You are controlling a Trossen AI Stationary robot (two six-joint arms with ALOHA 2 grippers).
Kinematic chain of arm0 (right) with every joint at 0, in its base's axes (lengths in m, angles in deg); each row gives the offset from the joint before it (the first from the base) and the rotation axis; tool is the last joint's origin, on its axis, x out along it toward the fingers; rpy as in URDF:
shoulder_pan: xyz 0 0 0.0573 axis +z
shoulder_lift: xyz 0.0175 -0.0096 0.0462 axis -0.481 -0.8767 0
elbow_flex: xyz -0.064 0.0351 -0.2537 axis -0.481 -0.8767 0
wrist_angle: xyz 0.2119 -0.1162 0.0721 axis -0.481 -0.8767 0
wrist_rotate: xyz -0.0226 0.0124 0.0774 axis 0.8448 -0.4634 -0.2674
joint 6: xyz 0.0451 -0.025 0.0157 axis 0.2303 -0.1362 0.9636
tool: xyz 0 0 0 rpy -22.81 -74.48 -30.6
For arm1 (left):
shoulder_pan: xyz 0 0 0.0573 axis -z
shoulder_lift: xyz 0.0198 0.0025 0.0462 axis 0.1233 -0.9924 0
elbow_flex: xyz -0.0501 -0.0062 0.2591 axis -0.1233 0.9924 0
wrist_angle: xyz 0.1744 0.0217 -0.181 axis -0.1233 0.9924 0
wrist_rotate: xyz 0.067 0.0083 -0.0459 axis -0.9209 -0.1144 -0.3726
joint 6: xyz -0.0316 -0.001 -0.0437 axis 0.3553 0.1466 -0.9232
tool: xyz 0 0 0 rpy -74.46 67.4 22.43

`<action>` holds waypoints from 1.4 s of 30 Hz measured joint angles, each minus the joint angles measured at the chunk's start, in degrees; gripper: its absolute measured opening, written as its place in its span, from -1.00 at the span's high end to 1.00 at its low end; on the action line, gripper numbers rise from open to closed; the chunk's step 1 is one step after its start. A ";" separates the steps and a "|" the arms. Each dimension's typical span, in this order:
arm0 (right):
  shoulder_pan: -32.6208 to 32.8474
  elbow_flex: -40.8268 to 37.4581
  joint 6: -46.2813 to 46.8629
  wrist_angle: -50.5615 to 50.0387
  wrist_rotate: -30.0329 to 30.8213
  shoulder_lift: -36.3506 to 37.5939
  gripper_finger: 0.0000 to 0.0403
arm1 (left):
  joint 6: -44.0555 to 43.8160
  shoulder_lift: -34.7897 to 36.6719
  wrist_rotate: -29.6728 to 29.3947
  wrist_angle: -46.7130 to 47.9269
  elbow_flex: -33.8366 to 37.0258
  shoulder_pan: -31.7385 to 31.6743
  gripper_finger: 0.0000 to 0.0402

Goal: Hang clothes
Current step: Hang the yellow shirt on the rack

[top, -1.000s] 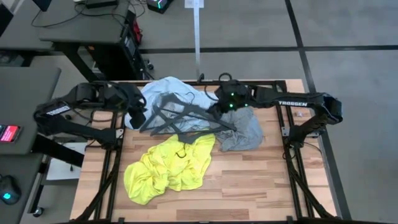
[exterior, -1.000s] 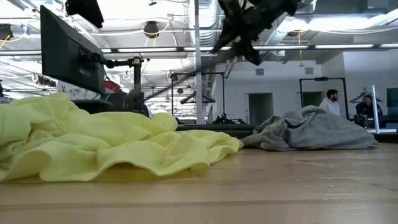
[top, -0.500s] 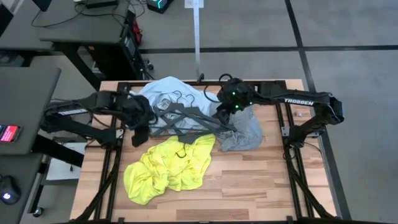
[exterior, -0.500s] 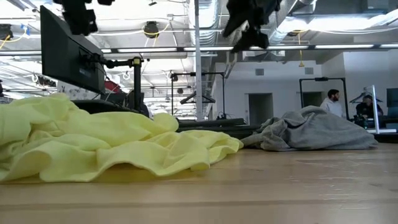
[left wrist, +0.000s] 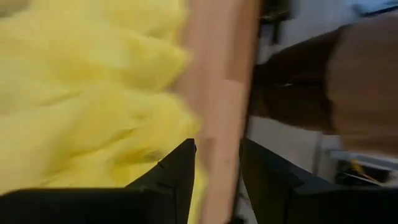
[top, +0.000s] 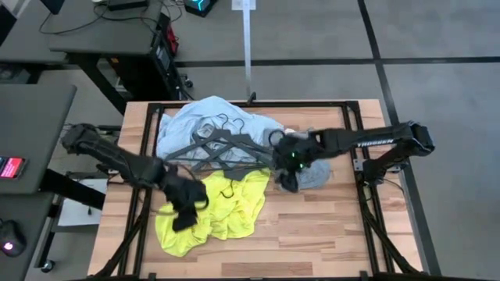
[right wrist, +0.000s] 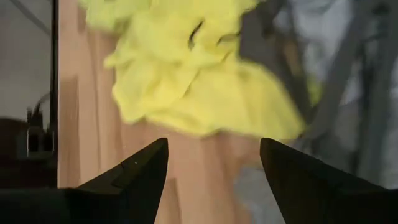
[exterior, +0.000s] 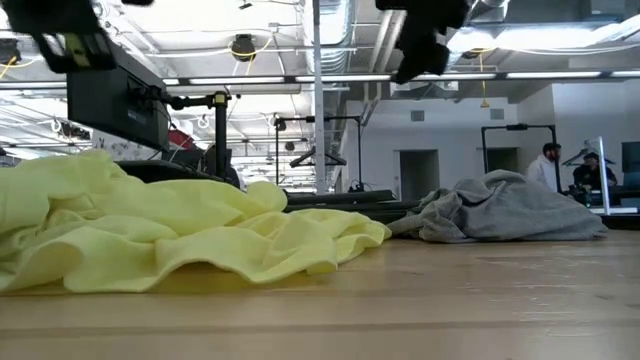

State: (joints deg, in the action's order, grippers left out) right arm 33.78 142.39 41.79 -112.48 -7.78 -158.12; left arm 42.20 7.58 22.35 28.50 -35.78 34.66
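Observation:
The neon-yellow T-shirt [top: 226,204] lies crumpled on the table's near left; it also shows in the low view [exterior: 180,235]. The pale blue shirt [top: 194,121] lies at the far left, with several dark hangers [top: 223,148] lying on it. The grey T-shirt [top: 316,173] lies at the right, partly under my right arm. My left gripper [top: 183,218] hovers open over the yellow T-shirt's left part [left wrist: 81,93], its own view [left wrist: 217,186] showing the gap. My right gripper [top: 287,181] hovers open and empty [right wrist: 214,180] between the yellow [right wrist: 193,68] and grey T-shirts.
The black frame rails [top: 141,195] run along the table's left and right sides. A vertical pole [top: 248,55] stands at the far edge. Bare wood [top: 312,234] lies at the near right. People stand in the room behind [exterior: 548,165].
My left gripper has swung from the blue shirt toward the near edge and now hovers over the yellow T-shirt. My right gripper has gone toward the near edge, away from the hangers. The hangers, raised a second ago, have come down onto the blue shirt.

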 joint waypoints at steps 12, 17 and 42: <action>10.83 -6.87 9.61 10.06 2.31 -0.04 -0.21 | -28.75 -11.65 -14.15 7.69 0.53 8.30 0.46; 12.32 -6.87 9.81 10.05 3.27 -0.04 -0.21 | -38.65 -11.88 -16.19 4.77 4.30 8.03 0.46; 12.46 -6.87 11.32 9.86 5.14 -0.04 -0.21 | -40.27 -16.90 -12.17 1.95 9.05 8.45 0.81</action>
State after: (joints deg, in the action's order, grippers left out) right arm 46.24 135.52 53.11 -102.61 -2.65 -158.16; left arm 1.93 -9.31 10.19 30.45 -26.73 43.11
